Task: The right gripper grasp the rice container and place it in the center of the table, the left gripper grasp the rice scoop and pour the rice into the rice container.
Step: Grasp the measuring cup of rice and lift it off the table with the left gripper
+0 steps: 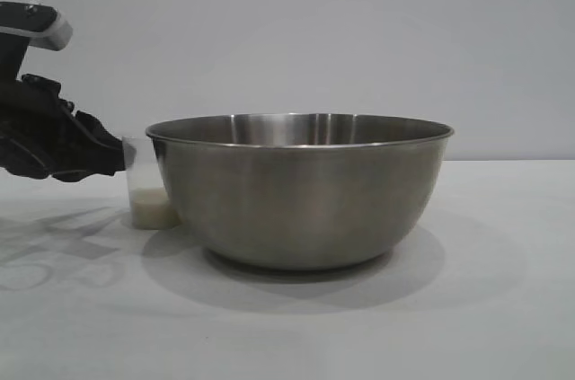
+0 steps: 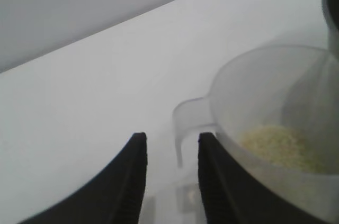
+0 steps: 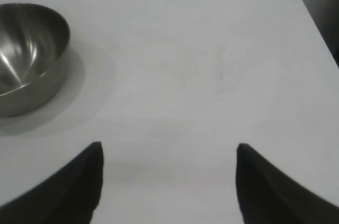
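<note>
Straddling the rice scoop's handle, my left pincer is gripping it beside the rice container; right pincer gaping apart.

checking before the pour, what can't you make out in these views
- Exterior view: the bowl covers part of the scoop; the bowl's inside is not visible, so its contents are unknown.
- Exterior view: whether the left gripper clamps the scoop's handle is hidden by the gripper itself.
- Left wrist view: the handle lies between the fingers, contact unclear; the rice is blurred.
- Right wrist view: the right gripper is cut off by the frame edge.
</note>
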Available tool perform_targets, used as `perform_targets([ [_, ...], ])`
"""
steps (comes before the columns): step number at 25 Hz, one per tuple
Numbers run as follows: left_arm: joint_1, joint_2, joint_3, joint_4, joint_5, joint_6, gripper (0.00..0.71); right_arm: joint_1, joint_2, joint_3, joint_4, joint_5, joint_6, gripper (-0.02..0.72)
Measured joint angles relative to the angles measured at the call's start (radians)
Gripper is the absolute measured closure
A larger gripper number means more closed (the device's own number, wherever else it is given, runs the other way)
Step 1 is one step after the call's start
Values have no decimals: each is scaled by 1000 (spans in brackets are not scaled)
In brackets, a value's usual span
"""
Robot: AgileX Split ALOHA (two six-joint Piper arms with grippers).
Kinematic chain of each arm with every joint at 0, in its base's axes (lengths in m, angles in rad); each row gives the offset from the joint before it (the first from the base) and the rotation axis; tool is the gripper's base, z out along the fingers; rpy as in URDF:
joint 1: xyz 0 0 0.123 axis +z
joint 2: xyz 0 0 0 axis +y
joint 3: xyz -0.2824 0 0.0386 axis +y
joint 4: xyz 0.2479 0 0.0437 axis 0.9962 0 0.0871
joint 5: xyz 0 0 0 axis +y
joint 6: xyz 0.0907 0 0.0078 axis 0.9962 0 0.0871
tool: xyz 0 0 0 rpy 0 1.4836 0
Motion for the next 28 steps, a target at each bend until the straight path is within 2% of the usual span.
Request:
perform_targets([
  [6,0,52,-43,15,0,1,467,0,0,0,0,0,0,220],
  [7,0,60,-52,17,0,1,467,0,0,0,0,0,0,265],
  [10,0,79,-94,18,0,1,467,0,0,0,0,0,0,272],
  [11,0,88,-117,20,0,1,467,0,0,0,0,0,0,319],
  [12,0,98,-137,30,0,1,467,0,0,0,0,0,0,330],
  [13,0,107,-161,50,0,1,541,0,0,0,0,0,0,324],
  [15,0,123,-196,92,0,1,639,0,0,0,0,0,0,384],
  [16,0,125,-205,104,0,1,669,0,0,0,0,0,0,377],
  [17,0,126,-213,103,0,1,710,0,0,0,0,0,0,423],
  [19,0,126,-217,94,0,9,710,0,0,0,0,0,0,432],
  [20,0,126,-217,85,0,22,710,0,0,0,0,0,0,477],
  [21,0,126,-217,76,0,39,710,0,0,0,0,0,0,490],
  [28,4,48,-217,53,14,84,710,0,0,0,0,0,0,484],
])
